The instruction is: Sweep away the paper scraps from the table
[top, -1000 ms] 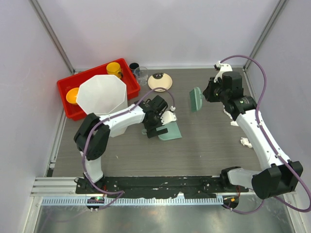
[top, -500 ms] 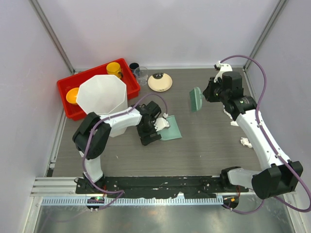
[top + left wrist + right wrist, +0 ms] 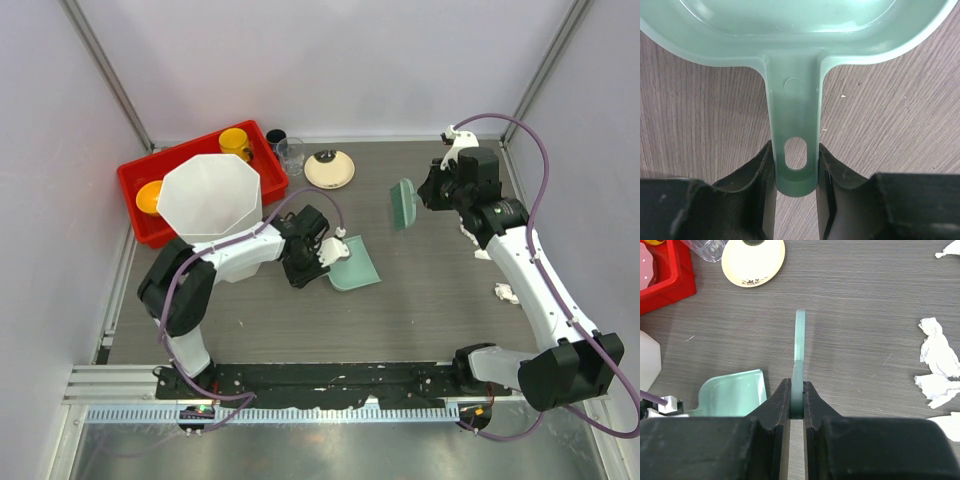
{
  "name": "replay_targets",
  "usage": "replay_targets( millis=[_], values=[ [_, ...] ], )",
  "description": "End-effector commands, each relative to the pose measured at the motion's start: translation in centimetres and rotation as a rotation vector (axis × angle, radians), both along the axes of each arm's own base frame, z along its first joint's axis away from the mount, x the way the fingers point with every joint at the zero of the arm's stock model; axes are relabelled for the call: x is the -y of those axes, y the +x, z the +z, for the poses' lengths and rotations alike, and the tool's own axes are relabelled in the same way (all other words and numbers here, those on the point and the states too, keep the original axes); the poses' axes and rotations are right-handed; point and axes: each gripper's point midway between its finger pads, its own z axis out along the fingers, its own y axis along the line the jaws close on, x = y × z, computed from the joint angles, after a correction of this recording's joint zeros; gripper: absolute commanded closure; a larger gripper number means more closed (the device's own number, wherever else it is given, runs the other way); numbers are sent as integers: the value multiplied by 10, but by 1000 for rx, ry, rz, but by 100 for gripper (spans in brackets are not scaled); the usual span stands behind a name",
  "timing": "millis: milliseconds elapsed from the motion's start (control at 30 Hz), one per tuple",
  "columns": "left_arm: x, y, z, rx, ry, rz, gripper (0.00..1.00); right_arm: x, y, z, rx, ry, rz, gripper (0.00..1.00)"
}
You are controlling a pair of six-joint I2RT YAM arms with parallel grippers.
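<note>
A pale green dustpan (image 3: 354, 268) lies flat on the table (image 3: 430, 310) at centre. My left gripper (image 3: 318, 262) is shut on its handle (image 3: 794, 110), both fingers pressed against the handle's sides near the hang hole; the left gripper (image 3: 795, 162) sits low over the wood. My right gripper (image 3: 430, 193) is shut on a thin green brush (image 3: 402, 203), held edge-on above the table at right of centre; the brush (image 3: 800, 335) rises from the right gripper (image 3: 797, 400). White paper scraps (image 3: 938, 347) lie to the right, one more (image 3: 506, 293) beside the right arm.
A red tray (image 3: 135, 185) with yellow cups stands at the back left, and a white octagonal bin (image 3: 210, 200) stands against it. A cream plate (image 3: 329, 169), a clear glass (image 3: 292, 152) and a black cup (image 3: 276, 137) sit along the back edge.
My left gripper has moved back along the dustpan and closed its jaws on the handle; the pan turned slightly. The right arm and brush have stayed still.
</note>
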Motion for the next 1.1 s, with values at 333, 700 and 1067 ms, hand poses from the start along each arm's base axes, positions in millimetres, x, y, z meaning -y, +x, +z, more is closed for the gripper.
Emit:
replay_targets(
  millis=[333, 700, 1067],
  values=[
    [-3, -4, 28, 22, -26, 52, 100, 62, 90, 120, 363, -273, -183, 99],
    [-8, -4, 19, 44, 24, 41, 100, 155, 229, 83, 256, -1013, -219, 99],
    [-10, -4, 16, 47, 46, 23, 100, 153, 270, -34, 112, -1073, 81, 99]
  ],
)
